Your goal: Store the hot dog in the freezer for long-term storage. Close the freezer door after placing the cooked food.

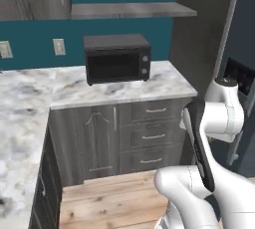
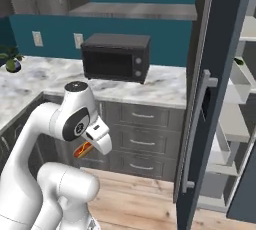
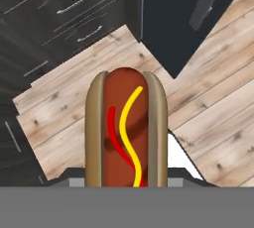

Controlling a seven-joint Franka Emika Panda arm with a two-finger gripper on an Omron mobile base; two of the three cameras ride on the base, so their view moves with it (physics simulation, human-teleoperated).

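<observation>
The hot dog (image 3: pixel 126 133), a reddish sausage with red and yellow stripes in a tan bun, stands close in front of the hand camera, and my gripper (image 3: pixel 126 185) is shut on its lower end. In the right base view the hot dog (image 2: pixel 82 149) hangs under my hand (image 2: pixel 98 137), above the wooden floor and before the lower drawers. To the right, the freezer door (image 2: pixel 212 99) stands open, with its silver handle (image 2: pixel 196 134) toward me. Beyond it show the freezer's pale shelves (image 2: pixel 235 119). The door's black display panel (image 1: pixel 239 76) shows in the left base view.
A black microwave (image 2: pixel 116 58) sits on the marble counter (image 2: pixel 165 86), above grey drawers (image 2: pixel 142 141). The counter wraps round to the left, with a small plant (image 2: pixel 11 59) at its far end. Wooden floor (image 2: pixel 135 199) lies between me and the cabinets.
</observation>
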